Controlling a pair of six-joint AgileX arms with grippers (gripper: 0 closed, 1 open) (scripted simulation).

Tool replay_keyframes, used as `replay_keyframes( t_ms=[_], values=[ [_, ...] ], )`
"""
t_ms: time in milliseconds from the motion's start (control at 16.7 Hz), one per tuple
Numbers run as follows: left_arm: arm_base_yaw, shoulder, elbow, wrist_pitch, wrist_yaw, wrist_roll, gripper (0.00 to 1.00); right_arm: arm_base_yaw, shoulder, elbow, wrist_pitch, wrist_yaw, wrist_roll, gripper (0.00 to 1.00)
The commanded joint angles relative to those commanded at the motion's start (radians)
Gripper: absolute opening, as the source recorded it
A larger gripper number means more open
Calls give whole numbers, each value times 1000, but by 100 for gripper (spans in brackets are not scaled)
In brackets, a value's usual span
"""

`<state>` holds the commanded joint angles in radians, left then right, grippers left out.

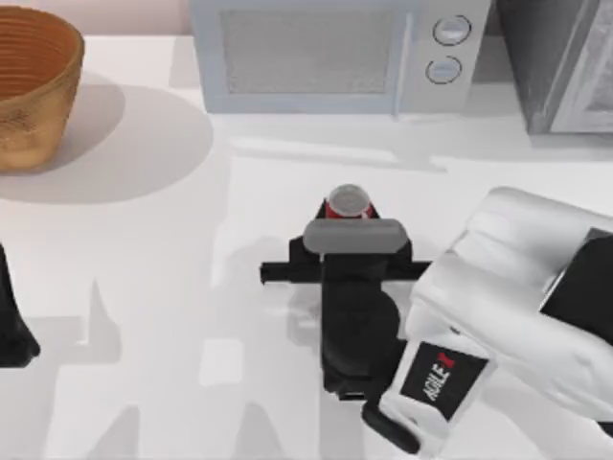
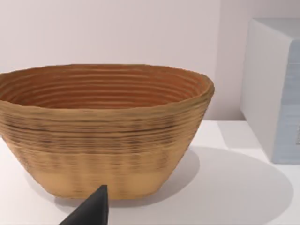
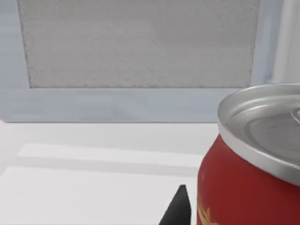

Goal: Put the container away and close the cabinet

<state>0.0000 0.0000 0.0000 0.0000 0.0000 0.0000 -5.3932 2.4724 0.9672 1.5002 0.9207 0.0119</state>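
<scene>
Upright near the table's (image 1: 144,287) middle stands the red can (image 1: 348,203), just in front of the microwave-like cabinet (image 1: 335,53). Right gripper (image 1: 351,218) sits at the can; whether it grips cannot be told. Left arm (image 1: 14,331) rests at the left edge, near the woven basket (image 1: 34,86).

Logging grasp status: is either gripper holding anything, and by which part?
Cannot be told. The right gripper is at the small red cylindrical can, but contact is hidden. The left arm is parked at the table's left edge.
</scene>
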Motion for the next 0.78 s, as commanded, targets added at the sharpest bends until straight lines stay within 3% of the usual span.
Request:
replay_keyframes(
  t_ms=[540, 780],
  values=[
    [0, 0, 0, 0, 0, 0, 100, -1, -443, -27, -417, -1, 7, 0],
    [0, 0, 0, 0, 0, 0, 100, -3, -499, -30, -473, -3, 7, 0]
  ],
)
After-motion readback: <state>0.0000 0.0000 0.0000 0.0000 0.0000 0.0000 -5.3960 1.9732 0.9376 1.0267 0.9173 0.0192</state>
